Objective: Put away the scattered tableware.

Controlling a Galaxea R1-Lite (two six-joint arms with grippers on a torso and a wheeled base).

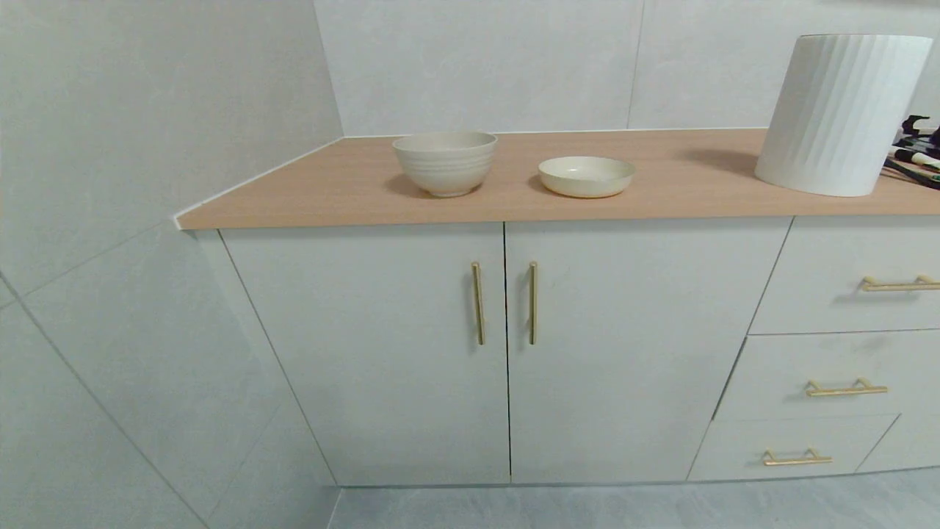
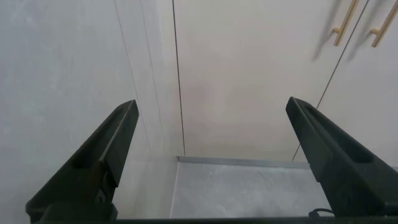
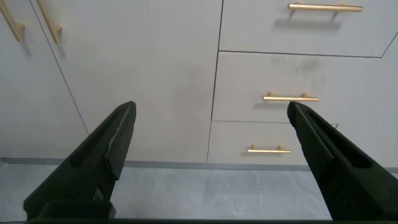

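Resting apart on the countertop (image 1: 683,176) above the shut cabinet doors (image 1: 367,353): ribbed bowl (image 1: 445,163) on the left, shallow dish (image 1: 586,176) on the right. Down low before the doors: left gripper (image 2: 211,107), fingers spread wide; right gripper (image 3: 211,109) likewise, near the drawers (image 3: 298,74)

At the right edge of the frame, a cluster of dark items (image 1: 914,125) is cut off and partly hidden behind the white ribbed container (image 1: 837,114) (what they are cannot be told). The top drawer handle (image 1: 899,283) is clipped by the same edge. In the wrist views, the left gripper (image 2: 211,102) and the right gripper (image 3: 211,106) are cut off at the fingers' bases.
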